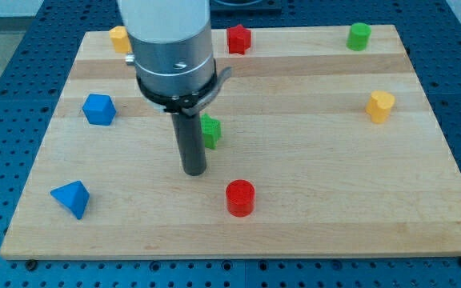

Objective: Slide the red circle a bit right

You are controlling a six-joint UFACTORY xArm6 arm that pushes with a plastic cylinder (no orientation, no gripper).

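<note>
The red circle (pixel 240 198) is a short red cylinder near the bottom middle of the wooden board (pixel 310 160). My tip (pixel 194 171) is the lower end of the dark rod, standing up and to the left of the red circle, a short gap apart from it. A green block (pixel 211 131) sits just right of the rod, partly hidden behind it.
A red block (pixel 239 38) and a green cylinder (pixel 359 36) lie at the top. A yellow block (pixel 119 38) is at the top left, partly hidden by the arm. A yellow block (pixel 380 106) is at the right. Blue blocks are at the left (pixel 98 110) and bottom left (pixel 71 198).
</note>
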